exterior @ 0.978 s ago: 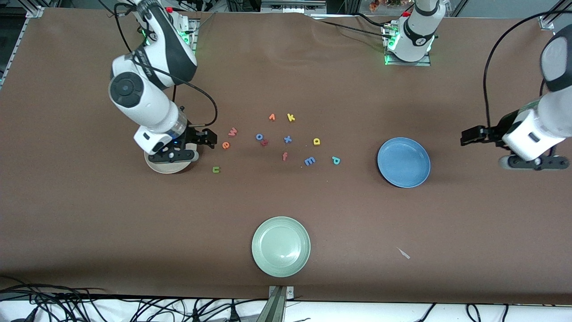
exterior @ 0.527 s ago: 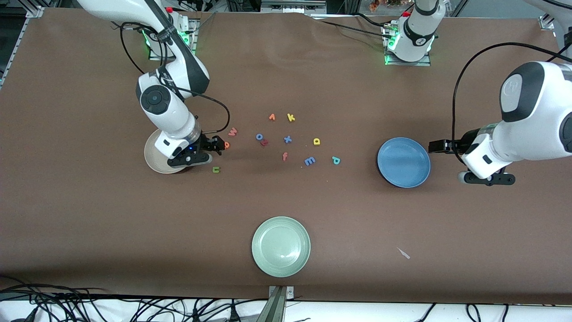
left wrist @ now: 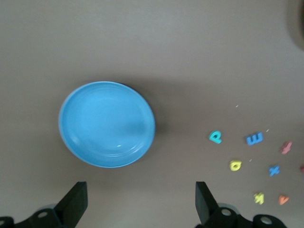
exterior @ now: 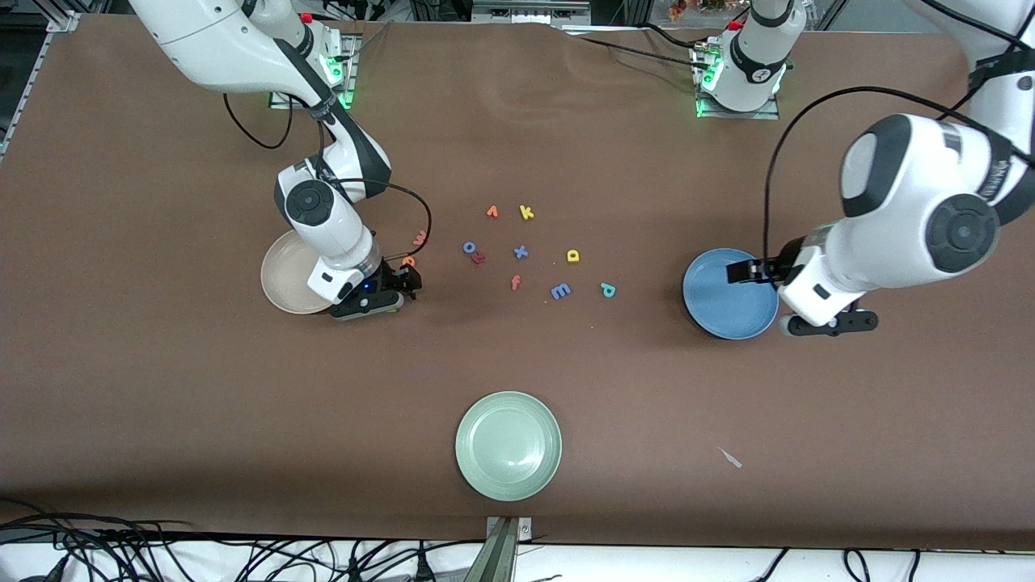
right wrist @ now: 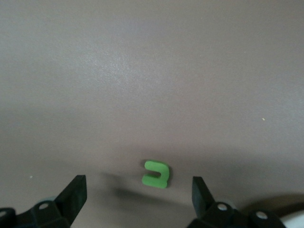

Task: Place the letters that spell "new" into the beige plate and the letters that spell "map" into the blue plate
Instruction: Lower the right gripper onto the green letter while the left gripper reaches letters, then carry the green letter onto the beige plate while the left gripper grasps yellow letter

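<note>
The olive-green n (right wrist: 156, 174) lies flat on the brown table between the open fingers of my right gripper (right wrist: 137, 197), untouched. In the front view that right gripper (exterior: 382, 302) hangs low over the n and hides it, just beside the beige plate (exterior: 281, 279). The orange e (exterior: 409, 260) and pinkish-red w (exterior: 419, 239) lie close by. The blue m (exterior: 560, 290), yellow a (exterior: 572, 255) and teal p (exterior: 607, 289) lie mid-table. My left gripper (exterior: 829, 323) stands open and empty over the edge of the blue plate (exterior: 728, 295); its wrist view shows the blue plate (left wrist: 107, 124).
Other letters lie among these: orange v (exterior: 492, 212), yellow k (exterior: 526, 212), blue o (exterior: 469, 247), blue x (exterior: 521, 252), salmon f (exterior: 515, 282). A pale green plate (exterior: 508, 445) sits near the front edge. A small scrap (exterior: 731, 458) lies nearer the front camera than the blue plate.
My right gripper came down low over the n. The left arm moved in toward the blue plate. Both stay open.
</note>
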`<state>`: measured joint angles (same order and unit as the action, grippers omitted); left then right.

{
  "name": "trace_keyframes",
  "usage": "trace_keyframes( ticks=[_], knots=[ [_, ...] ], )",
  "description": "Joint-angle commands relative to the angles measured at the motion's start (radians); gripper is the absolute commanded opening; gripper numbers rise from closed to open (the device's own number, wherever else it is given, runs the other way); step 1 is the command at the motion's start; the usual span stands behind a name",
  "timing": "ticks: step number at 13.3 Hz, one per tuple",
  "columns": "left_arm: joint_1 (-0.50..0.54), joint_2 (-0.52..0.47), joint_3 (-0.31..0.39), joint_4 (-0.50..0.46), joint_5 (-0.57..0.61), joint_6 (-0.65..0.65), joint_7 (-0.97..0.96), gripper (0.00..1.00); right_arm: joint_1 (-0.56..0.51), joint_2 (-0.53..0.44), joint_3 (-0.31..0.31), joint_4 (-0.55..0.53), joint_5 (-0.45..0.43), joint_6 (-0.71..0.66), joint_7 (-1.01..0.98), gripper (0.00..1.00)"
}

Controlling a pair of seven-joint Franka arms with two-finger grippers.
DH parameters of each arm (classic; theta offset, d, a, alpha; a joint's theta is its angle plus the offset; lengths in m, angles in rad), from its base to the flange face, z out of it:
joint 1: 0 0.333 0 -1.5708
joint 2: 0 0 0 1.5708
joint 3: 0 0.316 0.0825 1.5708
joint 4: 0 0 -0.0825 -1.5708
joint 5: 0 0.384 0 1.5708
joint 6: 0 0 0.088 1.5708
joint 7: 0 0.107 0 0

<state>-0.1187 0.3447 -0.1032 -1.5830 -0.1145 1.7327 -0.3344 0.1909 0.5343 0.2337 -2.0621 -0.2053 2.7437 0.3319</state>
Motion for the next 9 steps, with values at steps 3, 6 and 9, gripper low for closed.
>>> trace_keyframes(
  ticks=[3, 6, 9],
  knots=[
    [-0.010, -0.111, -0.133, -0.311, 0.039, 0.345, -0.254, 1.00, -0.004, 0.053, -0.024, 0.016, -0.082, 0.071, 0.012, 0.88],
    [-0.012, -0.098, -0.237, -0.445, 0.174, 0.562, -0.491, 1.00, -0.002, 0.056, -0.024, 0.017, -0.082, 0.071, 0.013, 0.72],
    [-0.068, -0.003, -0.297, -0.453, 0.338, 0.619, -0.725, 1.00, -0.002, 0.056, -0.024, 0.017, -0.082, 0.071, 0.035, 0.65]
  ],
)
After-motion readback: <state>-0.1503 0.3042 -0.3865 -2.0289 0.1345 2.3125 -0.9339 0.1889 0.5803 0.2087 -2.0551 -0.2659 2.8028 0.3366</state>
